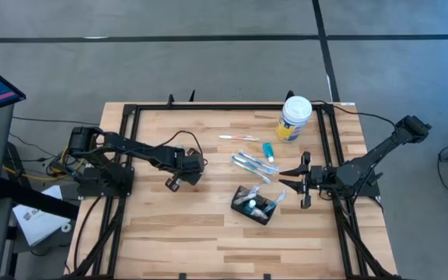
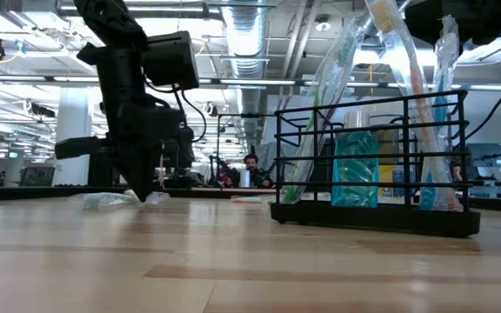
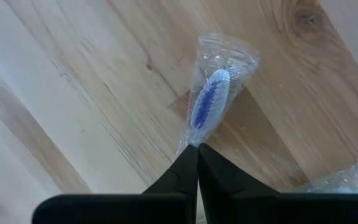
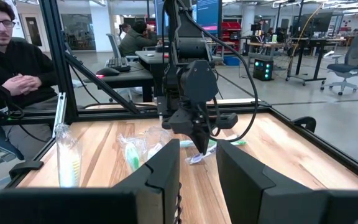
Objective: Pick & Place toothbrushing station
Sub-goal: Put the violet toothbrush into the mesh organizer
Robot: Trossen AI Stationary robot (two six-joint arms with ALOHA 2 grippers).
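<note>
Pressed together with no gap, the two dark fingers point(image 3: 194, 171) of the left gripper point(image 1: 173, 183) pinch the clear plastic wrap of a white toothbrush with blue bristles point(image 3: 209, 106), which lies flat on the pale wooden desk point(image 1: 193, 233). That gripper points down at the boards left of the desk's middle, and the low view shows its tips at the desk surface beside a bit of crumpled wrap.

Fingers of the right gripper point(image 1: 288, 177) stand apart with nothing between them; this arm waits near the right edge of the desk, aimed towards the middle.

Black wire-frame toothbrushing station point(image 1: 255, 204), a small rectangular rack, sits on the desk right of centre, nearer the front edge than the back, just ahead of the right gripper's tips. It holds a teal bottle point(image 2: 355, 167) and several wrapped toothbrushes standing upright. More wrapped toothbrushes point(image 1: 253, 163) lie loose on the desk behind the rack, with a small teal tube point(image 1: 268, 150) near them. A white-lidded tub with a yellow label point(image 1: 295, 118) stands by the back right corner.

A person in dark clothing point(image 4: 11, 59) sits beyond the desk.
</note>
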